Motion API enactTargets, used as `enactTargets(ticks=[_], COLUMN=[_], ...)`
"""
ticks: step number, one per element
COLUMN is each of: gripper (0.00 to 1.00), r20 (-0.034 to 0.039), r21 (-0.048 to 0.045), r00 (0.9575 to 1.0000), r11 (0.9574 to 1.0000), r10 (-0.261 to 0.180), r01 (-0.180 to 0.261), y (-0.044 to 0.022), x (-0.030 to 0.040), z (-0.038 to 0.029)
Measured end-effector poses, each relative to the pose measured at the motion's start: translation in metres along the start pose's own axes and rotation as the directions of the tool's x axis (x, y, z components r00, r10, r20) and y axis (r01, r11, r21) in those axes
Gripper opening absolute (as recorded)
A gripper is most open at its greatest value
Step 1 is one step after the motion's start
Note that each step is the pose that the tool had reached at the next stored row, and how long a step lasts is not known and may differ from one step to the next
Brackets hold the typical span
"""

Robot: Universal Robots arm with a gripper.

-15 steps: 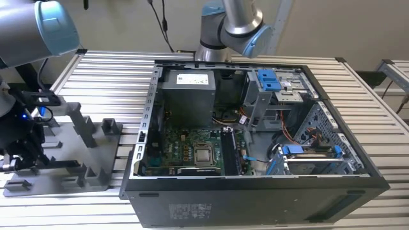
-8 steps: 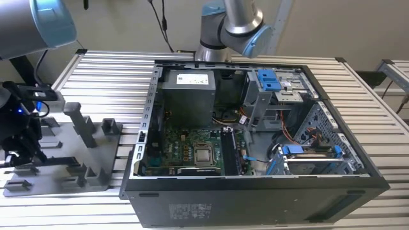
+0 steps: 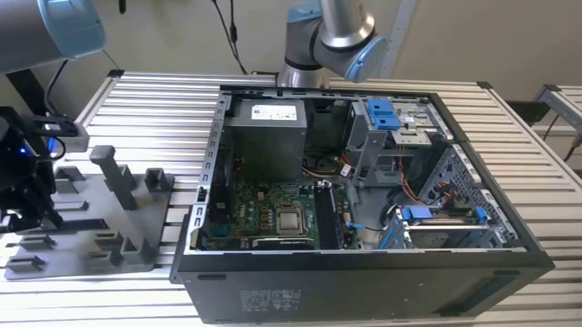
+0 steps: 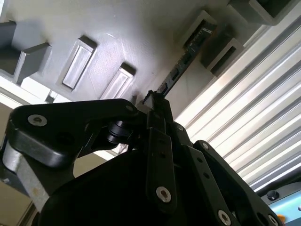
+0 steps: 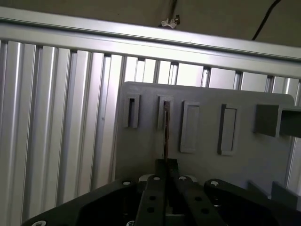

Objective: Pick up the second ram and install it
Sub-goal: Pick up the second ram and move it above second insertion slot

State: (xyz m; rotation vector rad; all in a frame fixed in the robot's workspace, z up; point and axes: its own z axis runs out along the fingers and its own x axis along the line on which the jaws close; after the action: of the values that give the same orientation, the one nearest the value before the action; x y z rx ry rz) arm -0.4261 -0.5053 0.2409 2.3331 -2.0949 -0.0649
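The second ram is a thin dark stick held on edge in my gripper over the grey fixture tray. In the second wrist view the second ram runs from over the tray's slot blocks down into the fingers. My gripper is over it, its black fingers drawn together on the stick's middle. In the exterior view my gripper hangs low over the tray at the exterior view's left, well away from the open computer case.
The case lies open on the slatted metal table, with the motherboard, a square silver processor and memory slots inside. Upright posts stand on the tray. A second arm's base rises behind the case.
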Motion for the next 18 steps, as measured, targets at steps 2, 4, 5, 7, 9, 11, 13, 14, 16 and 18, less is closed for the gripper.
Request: enactTargets(ticks=[2, 4, 5, 7, 9, 11, 13, 14, 16, 18], gripper=[0.13, 0.13, 0.13, 0.13, 0.13, 0.13, 0.13, 0.13, 0.13, 0.13], r20=[-0.0001, -0.0001, -0.0001, 0.0000, 0.0000, -0.0001, 0.0000, -0.0001, -0.0001, 0.0000], r21=[-0.0001, -0.0001, -0.0001, 0.0000, 0.0000, -0.0001, -0.0001, -0.0001, -0.0001, -0.0001], r00=[1.0000, 1.0000, 1.0000, 1.0000, 1.0000, 1.0000, 1.0000, 1.0000, 1.0000, 1.0000], r11=[1.0000, 1.0000, 1.0000, 1.0000, 1.0000, 1.0000, 1.0000, 1.0000, 1.0000, 1.0000], r10=[0.000, 0.000, 0.000, 0.000, 0.000, 0.000, 0.000, 0.000, 0.000, 0.000], r01=[0.000, 0.000, 0.000, 0.000, 0.000, 0.000, 0.000, 0.000, 0.000, 0.000], y=[0.0001, 0.0002, 0.0002, 0.0003, 0.0004, 0.0005, 0.0007, 0.0007, 0.0008, 0.0009], x=[-0.0001, -0.0001, -0.0001, -0.0002, -0.0003, -0.0004, -0.0005, -0.0006, -0.0007, -0.0008], z=[-0.0024, -0.0053, -0.0071, -0.0105, -0.0138, -0.0170, -0.0204, -0.0217, -0.0250, -0.0285])
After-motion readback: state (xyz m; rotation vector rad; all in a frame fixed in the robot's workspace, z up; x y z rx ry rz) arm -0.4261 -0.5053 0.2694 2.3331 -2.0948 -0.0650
